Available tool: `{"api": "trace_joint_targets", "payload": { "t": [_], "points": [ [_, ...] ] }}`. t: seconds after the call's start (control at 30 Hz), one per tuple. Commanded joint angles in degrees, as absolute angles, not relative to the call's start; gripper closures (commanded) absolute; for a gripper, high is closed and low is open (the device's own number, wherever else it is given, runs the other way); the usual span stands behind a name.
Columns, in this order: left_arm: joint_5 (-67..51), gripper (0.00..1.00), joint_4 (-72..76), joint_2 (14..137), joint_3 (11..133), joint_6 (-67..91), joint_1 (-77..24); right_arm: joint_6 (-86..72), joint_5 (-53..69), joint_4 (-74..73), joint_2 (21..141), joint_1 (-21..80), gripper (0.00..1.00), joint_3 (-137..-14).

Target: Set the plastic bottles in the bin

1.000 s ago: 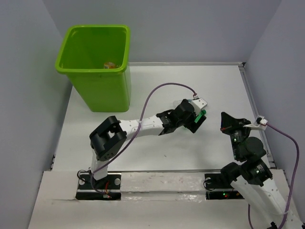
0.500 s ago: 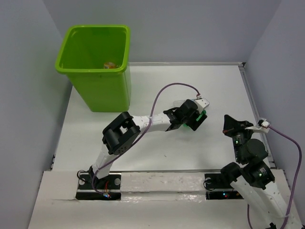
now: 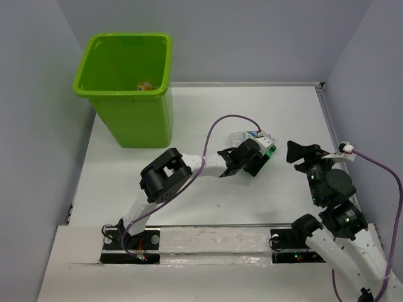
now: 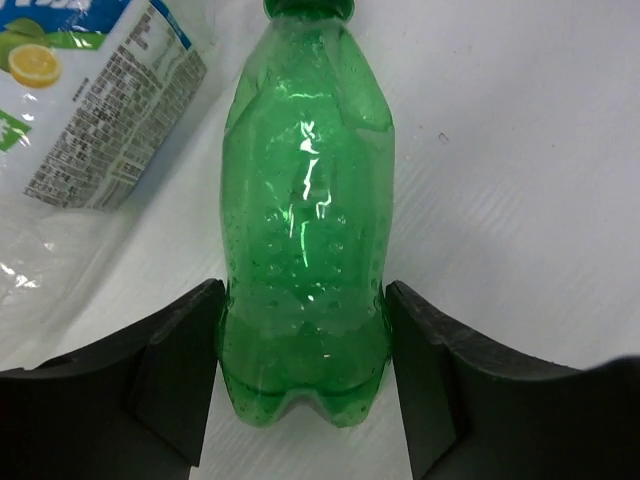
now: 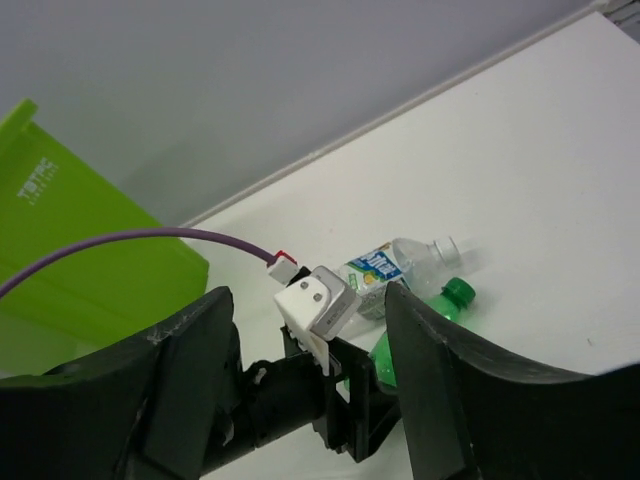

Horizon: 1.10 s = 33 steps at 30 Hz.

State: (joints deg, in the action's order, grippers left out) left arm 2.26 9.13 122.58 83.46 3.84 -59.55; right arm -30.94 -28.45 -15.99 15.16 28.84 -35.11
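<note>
Green bottle (image 4: pixel 305 180) gripped by low outstretched left claw (image 4: pixel 305 310), right claw (image 5: pixel 308 305) raised, spread

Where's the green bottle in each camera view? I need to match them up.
Top: green bottle, just right of centre, mostly hidden.
Left wrist: centre of frame.
Right wrist: bottom centre.
Shared landmark: the clear labelled bottle beside it.

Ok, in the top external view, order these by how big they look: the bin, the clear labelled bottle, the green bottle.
1. bin, far the largest.
2 or 3. clear labelled bottle and green bottle: unranked, since the left pincer hides part of each.
</note>
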Motion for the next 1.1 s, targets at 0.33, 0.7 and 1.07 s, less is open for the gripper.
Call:
{"api": "trace_joint_targets", "payload": {
  "t": [0.33, 0.7, 1.07],
  "points": [
    [7.8, 0.57, 29.2, 96.3, 50.7, 18.5, -62.1, -36.3, -30.3, -9.7, 43.4, 26.9, 0.17, -41.5],
    [17.6, 0.59, 30.9, 70.9, 32.7, 29.6, -62.6, -49.8, -14.1, 2.1, 73.7, 19.2, 0.00, -46.6],
    [20.7, 0.59, 23.1, 50.8, 27.6, 30.7, -62.7, -57.7, -12.2, 5.1, 88.2, 17.6, 0.00, -51.4]
  ]
}}
